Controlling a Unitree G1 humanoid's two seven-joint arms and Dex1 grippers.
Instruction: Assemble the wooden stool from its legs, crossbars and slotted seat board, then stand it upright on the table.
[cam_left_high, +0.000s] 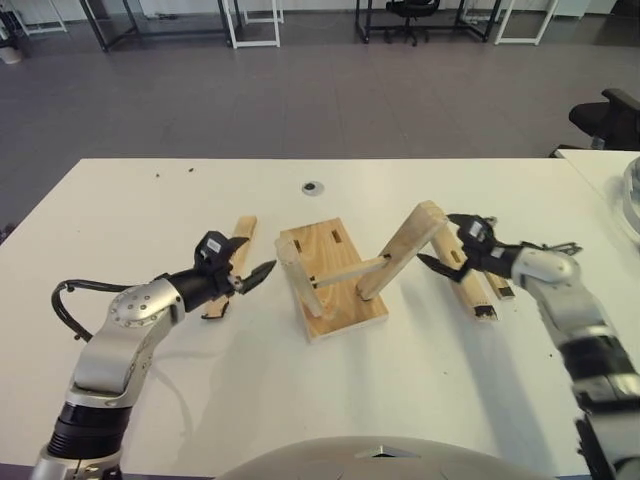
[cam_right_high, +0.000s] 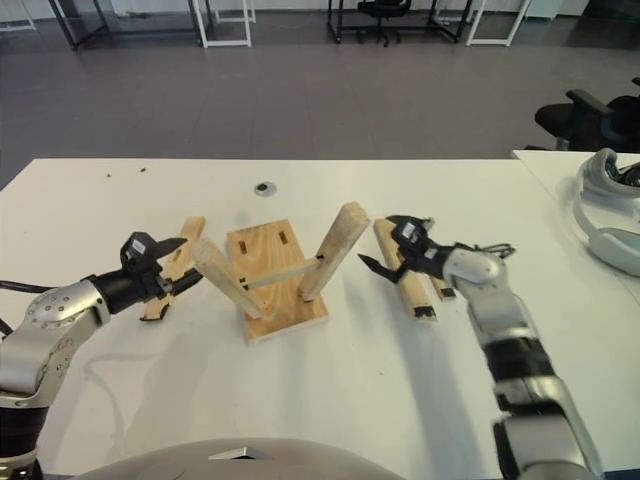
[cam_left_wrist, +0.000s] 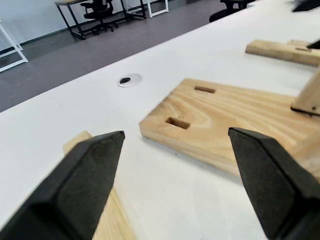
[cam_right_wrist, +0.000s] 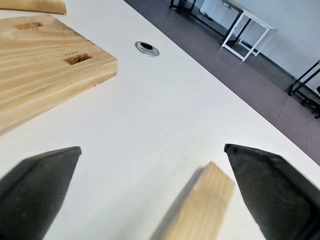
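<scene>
The seat board (cam_left_high: 345, 312) lies flat in the middle of the desk (cam_left_high: 150, 220), and a leg frame (cam_left_high: 404, 247) with 1 crossbar (cam_left_high: 350, 274) stands splayed on it. The left gripper (cam_left_high: 250, 282) and the right gripper (cam_left_high: 438, 243) are both spread wide, grasping nothing. The right gripper is just beside the frame, above the spare legs (cam_left_high: 475, 292). A careless sweep there would likely tip the frame or lever it out of its slots.

A white table (cam_left_high: 180, 400) carries the slotted seat board (cam_left_high: 345, 300), lying flat. A loose wooden leg (cam_left_high: 244, 236) lies left of it, more wooden pieces (cam_left_high: 476, 298) right of it, a cable grommet (cam_left_high: 314, 187) beyond.
</scene>
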